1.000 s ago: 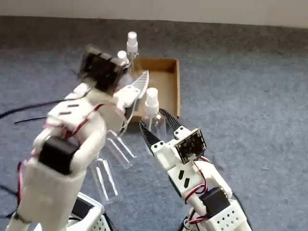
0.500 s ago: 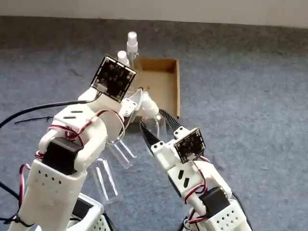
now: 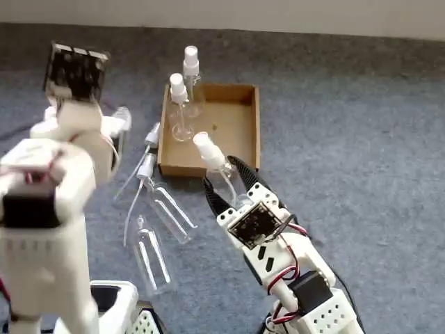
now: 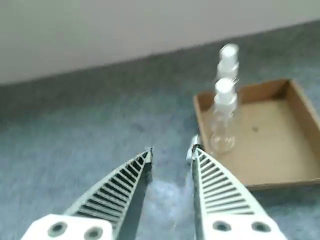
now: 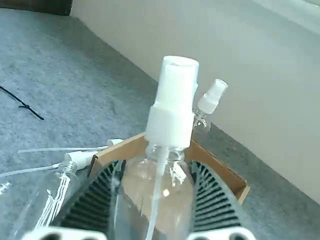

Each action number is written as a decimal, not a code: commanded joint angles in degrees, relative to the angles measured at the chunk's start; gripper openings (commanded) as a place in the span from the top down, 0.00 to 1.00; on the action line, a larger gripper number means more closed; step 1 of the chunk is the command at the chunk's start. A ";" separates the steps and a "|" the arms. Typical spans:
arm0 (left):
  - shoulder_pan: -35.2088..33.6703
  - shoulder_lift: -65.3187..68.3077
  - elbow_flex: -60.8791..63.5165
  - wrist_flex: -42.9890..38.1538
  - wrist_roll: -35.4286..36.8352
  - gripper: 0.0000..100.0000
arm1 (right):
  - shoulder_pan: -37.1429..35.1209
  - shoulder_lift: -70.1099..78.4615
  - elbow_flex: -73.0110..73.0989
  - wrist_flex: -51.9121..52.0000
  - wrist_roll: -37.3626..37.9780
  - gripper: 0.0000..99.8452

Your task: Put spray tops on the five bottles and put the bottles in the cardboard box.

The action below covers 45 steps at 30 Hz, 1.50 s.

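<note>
left gripper has swung away left, open and empty. right gripper clamps the clear plastic bottle with white spray top, now tilted, just beside the brown cardboard box. top looks seated; boxing next.

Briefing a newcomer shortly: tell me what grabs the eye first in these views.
The right gripper clamps a tilted clear plastic bottle with a white spray top just before the shallow brown cardboard box. Two more capped bottles stand upright in the box's far left corner. The left gripper hangs open over the grey carpet beside it.
</note>
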 commanded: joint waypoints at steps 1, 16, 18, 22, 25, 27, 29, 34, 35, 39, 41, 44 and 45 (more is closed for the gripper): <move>-9.63 13.67 -2.24 0.70 -0.18 0.87 | 1.45 -0.57 -0.66 -1.54 4.04 1.00; -20.97 47.87 -2.33 -15.65 10.90 0.87 | 0.04 40.04 -20.35 -38.02 -12.22 1.00; -21.49 50.51 -2.68 -17.23 10.81 0.87 | 0.04 47.08 -22.37 -41.98 -12.40 1.00; -22.20 52.09 -2.68 -19.52 10.81 0.87 | -0.92 57.27 -23.16 -45.67 -12.31 1.00; -22.11 52.18 -2.77 -19.60 10.81 0.87 | -1.89 63.43 -23.34 -50.42 -12.75 1.00; -21.85 52.18 -2.77 -19.60 10.81 0.87 | -2.95 67.21 -23.34 -57.54 -12.84 1.00; -21.67 52.18 -2.68 -19.60 10.81 0.87 | -3.38 71.08 -23.16 -66.51 -12.84 1.00; -21.58 52.18 -2.51 -19.60 10.81 0.87 | -3.30 81.54 -23.69 -82.07 -12.84 1.00; -21.58 52.18 -2.51 -19.60 10.81 0.87 | -3.30 83.47 -23.69 -84.00 -12.84 1.00; -21.58 52.18 -2.68 -19.60 10.81 0.87 | -3.47 90.15 -25.01 -91.38 -12.84 1.00; -21.49 52.18 -2.77 -19.60 10.81 0.87 | -3.12 93.58 -27.12 -92.97 -12.84 1.00; -21.05 52.18 -2.77 -19.60 10.81 0.87 | -3.21 98.24 -30.37 -93.32 -12.84 1.00; -20.97 52.18 -2.77 -19.60 10.81 0.87 | -3.30 99.74 -31.34 -93.32 -12.84 1.00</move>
